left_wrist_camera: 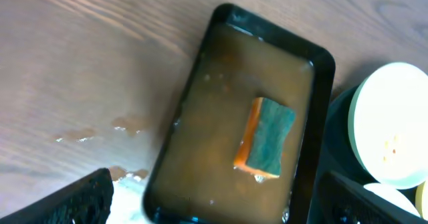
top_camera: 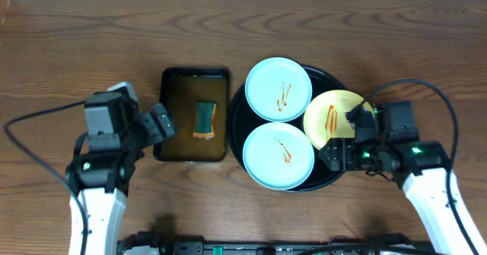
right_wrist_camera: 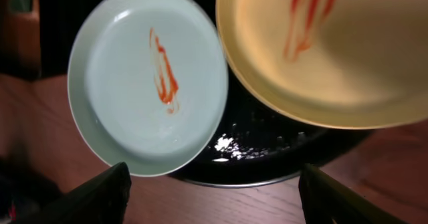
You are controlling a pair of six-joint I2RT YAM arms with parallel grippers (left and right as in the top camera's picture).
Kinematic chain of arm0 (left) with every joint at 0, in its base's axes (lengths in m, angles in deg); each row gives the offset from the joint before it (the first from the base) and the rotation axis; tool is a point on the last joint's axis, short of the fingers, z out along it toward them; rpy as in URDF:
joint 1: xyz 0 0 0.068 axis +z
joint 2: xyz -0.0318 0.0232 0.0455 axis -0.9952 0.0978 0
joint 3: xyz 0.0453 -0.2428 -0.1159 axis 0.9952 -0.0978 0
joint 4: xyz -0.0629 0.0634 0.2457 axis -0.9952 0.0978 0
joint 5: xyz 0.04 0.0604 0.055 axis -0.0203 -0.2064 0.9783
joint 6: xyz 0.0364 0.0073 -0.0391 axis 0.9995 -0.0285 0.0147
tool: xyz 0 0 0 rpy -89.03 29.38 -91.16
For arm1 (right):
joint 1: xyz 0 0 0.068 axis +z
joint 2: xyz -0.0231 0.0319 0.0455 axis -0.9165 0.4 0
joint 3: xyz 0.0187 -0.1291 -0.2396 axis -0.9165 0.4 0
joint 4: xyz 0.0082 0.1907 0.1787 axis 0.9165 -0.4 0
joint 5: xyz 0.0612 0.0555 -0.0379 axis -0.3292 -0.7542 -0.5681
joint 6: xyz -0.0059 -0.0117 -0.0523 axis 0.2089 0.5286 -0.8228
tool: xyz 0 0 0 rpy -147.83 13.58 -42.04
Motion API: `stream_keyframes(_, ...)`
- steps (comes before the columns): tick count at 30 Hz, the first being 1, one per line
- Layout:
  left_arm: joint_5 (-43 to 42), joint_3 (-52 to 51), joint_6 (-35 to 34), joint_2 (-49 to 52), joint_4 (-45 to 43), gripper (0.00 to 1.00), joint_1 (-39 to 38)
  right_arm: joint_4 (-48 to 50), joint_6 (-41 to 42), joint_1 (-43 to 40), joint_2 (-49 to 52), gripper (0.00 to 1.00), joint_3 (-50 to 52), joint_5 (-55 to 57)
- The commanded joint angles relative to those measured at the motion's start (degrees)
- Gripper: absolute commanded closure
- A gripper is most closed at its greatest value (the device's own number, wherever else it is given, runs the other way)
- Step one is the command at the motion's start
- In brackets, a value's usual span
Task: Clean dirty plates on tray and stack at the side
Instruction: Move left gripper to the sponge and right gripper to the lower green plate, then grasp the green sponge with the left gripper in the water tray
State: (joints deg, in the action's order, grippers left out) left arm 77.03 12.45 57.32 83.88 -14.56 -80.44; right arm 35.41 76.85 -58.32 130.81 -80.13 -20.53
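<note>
Across the right half of the table [top_camera: 68, 34], the round black tray [top_camera: 237, 122] carries all three plates. The far mint-blue plate [top_camera: 278, 89] and the near mint-blue plate [top_camera: 278, 155] lie on its left side, and the yellow plate [top_camera: 329, 114] lies to the right. Each is streaked with orange-red sauce. My right gripper [top_camera: 345, 137] hangs over the tray's right edge, just beside the yellow plate, its jaws spread wide with nothing held. I cannot tell whether a finger touches that plate's rim. From my right wrist the yellow plate [right_wrist_camera: 321, 57] fills the upper right, its rim meeting that of the near mint-blue plate [right_wrist_camera: 147, 83], with glossy tray [right_wrist_camera: 254, 150] showing below them. My left gripper [top_camera: 161, 123] sits at the left edge of the rectangular black pan [top_camera: 195, 69], likewise spread wide and empty. The pan holds brownish water, and a sponge [top_camera: 205, 120] with a green top and an orange underside lies in it. From my left wrist, small water drops [left_wrist_camera: 127, 124] dot the wood just beside the pan [left_wrist_camera: 324, 70].
</note>
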Motion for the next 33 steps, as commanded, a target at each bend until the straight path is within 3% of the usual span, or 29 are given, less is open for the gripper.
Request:
stream_keyframes(1, -0.94, 1.33, -0.09, 4.24, -2.47, 0.02, -2.75, 1.70, 3.30, 2.78, 3.43, 0.22, 1.60, -0.26)
stream_keyframes(6, 1.29, 1.33, -0.09, 10.82, -7.21, 0.02, -8.15, 7.28, 8.92, 4.48, 9.31, 0.23, 3.58, 1.51)
stream_keyframes(10, 5.05, 1.33, -0.09, 16.28, -9.25, 0.02, -13.00, 11.50, 9.88, 5.49, 14.38, 0.39, 4.15, 0.33)
stream_keyframes(16, 5.07, 1.31, -0.11, 22.71, -12.66, 0.02, -17.05, 15.34, 11.82, 7.85, 19.76, 0.41, 4.15, 0.20)
stream_keyframes(27, 5.09, 1.31, -0.09, 31.23, -16.24, 0.00, -19.52, 16.70, 13.99, 9.03, 22.77, 0.64, 4.15, 2.45)
stream_keyframes(30, 5.09, 1.31, -0.09, 32.94, -16.28, 0.04, -19.52, 17.20, 13.99, 9.03, 22.77, 0.65, 4.15, 2.80)
stream_keyframes(33, 5.09, 1.31, -0.09, 34.49, -16.61, 0.08, -19.52, 17.46, 14.01, 9.05, 22.77, 0.73, 4.15, 2.80)
